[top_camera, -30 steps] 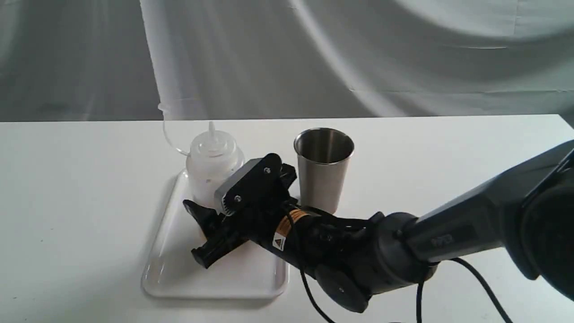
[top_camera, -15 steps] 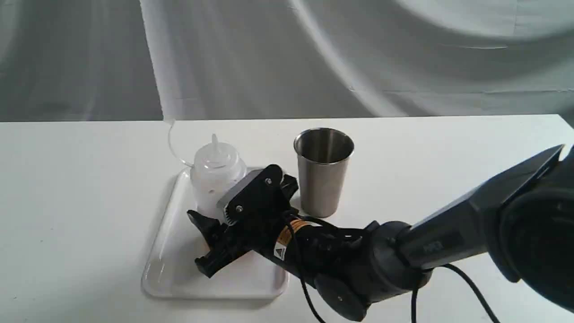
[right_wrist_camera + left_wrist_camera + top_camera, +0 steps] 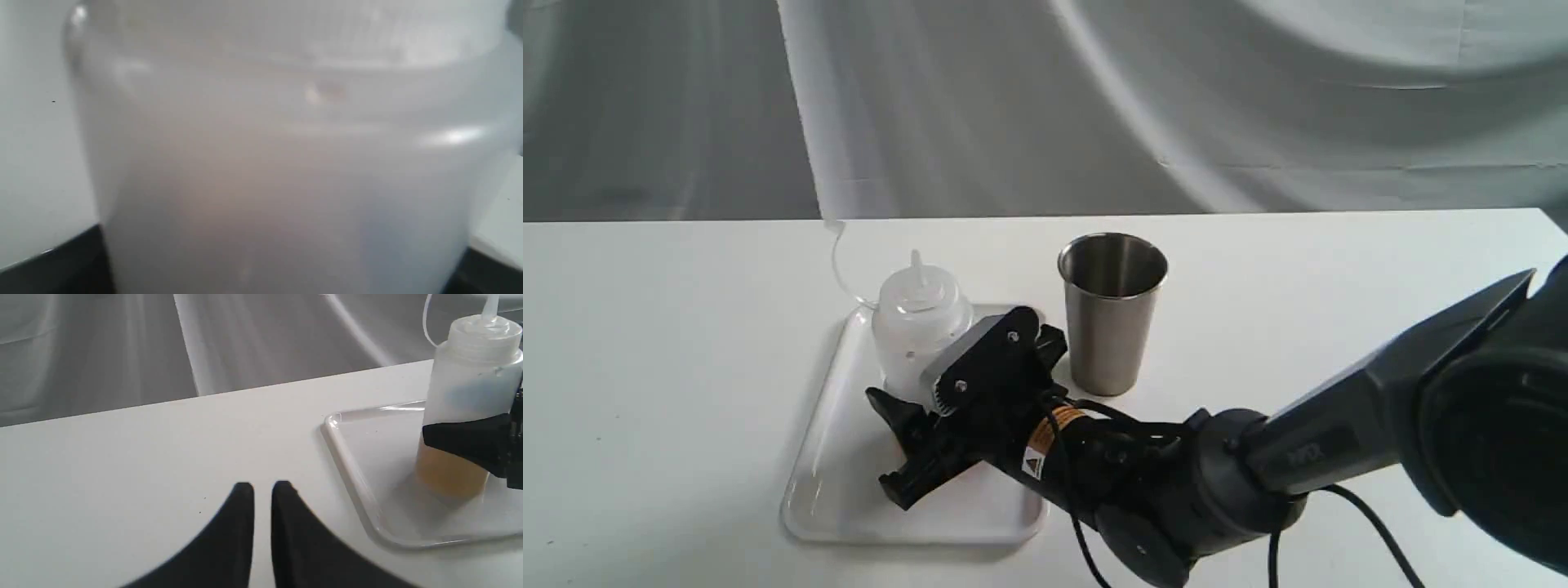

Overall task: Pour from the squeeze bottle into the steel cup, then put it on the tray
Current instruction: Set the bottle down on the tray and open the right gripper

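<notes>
Your right gripper (image 3: 913, 371) clasps the translucent whitish plastic squeeze bottle (image 3: 919, 314), standing upright on the flat glossy white tray (image 3: 837, 457), and with the brushed steel cup (image 3: 1111, 327) just beyond it, pouring looks done and only letting go remains.

I'm working in what looks like a staged lab set: a smooth white tabletop (image 3: 645, 367), with a wrinkled grey cloth backdrop (image 3: 1013, 106) hung behind.

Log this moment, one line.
step: set-down | right tool: gripping squeeze bottle | bottle: upright on tray | steel cup: beside tray
</notes>
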